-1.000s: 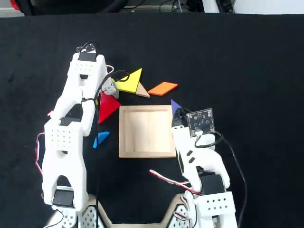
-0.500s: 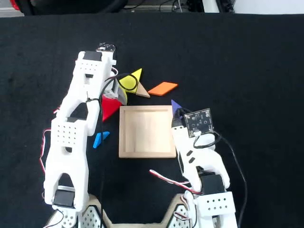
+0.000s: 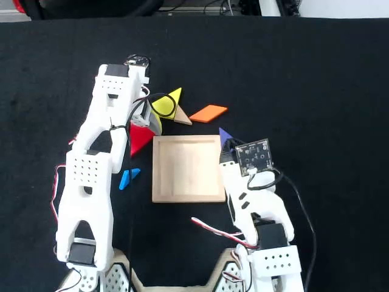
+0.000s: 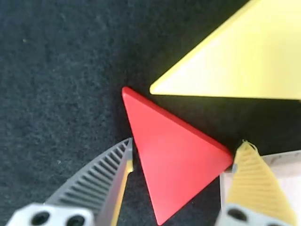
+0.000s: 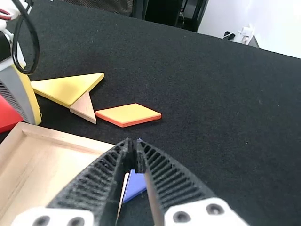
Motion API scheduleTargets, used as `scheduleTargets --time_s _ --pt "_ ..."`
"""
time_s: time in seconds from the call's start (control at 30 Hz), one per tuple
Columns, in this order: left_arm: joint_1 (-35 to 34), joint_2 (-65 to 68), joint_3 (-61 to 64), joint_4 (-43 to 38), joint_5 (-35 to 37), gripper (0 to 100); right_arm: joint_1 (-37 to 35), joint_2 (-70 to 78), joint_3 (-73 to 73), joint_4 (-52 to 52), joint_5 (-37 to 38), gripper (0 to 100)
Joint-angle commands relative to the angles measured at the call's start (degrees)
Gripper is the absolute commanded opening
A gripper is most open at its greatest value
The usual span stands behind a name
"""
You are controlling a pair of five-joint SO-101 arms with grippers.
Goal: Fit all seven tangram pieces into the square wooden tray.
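The square wooden tray (image 3: 157, 182) lies with nothing in it between the arms. My left gripper (image 3: 143, 125) (image 4: 187, 145) is open and low over the red triangle (image 3: 140, 139) (image 4: 169, 160), one finger on each side, close to its edges. The yellow triangle (image 3: 168, 103) (image 4: 244, 61) lies just beyond it. My right gripper (image 3: 227, 148) (image 5: 133, 143) is shut beside the tray's far right corner, over the small violet-blue triangle (image 3: 224, 134) (image 5: 137, 184). A tan triangle (image 3: 182, 117) (image 5: 84, 109), an orange parallelogram (image 3: 208, 113) (image 5: 128, 114) and a blue piece (image 3: 128, 177) lie on the mat.
The table is covered with a black mat (image 3: 316, 85). Loose cables (image 3: 213, 230) run near the right arm's base, in front of the tray. Open mat stretches to the far side and to the right.
My left arm has swung toward the tray and the yellow triangle, settling over the red triangle; in the last half second it barely moved. The right arm has stayed still.
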Motion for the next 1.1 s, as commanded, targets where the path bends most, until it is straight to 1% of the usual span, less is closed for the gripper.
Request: scheduleTargets --time_s 0.0,0.63,0.77,0.93,0.97,1.07 --pt "-1.19 -0.35 -1.63 -1.23 -0.44 30 -0.79 0.57 -0.04 -1.14 0.35 1.5" --pt "-0.75 -1.05 -3.47 -0.62 0.09 28 -0.79 0.57 -0.04 -1.23 0.44 1.5" --pt "-0.75 -1.05 -8.66 3.78 0.09 28 -0.79 0.57 -0.04 -1.32 0.44 1.5" --pt "-0.66 -0.44 -18.51 9.76 0.09 28 -0.79 0.57 -0.04 -1.32 0.44 1.5" --pt "-0.66 -0.97 -18.24 9.85 0.97 28 -0.79 0.57 -0.04 -1.32 0.44 1.5" --pt "0.22 -3.34 -15.6 9.85 7.03 28 -0.7 0.57 -0.04 -1.32 0.44 1.5"
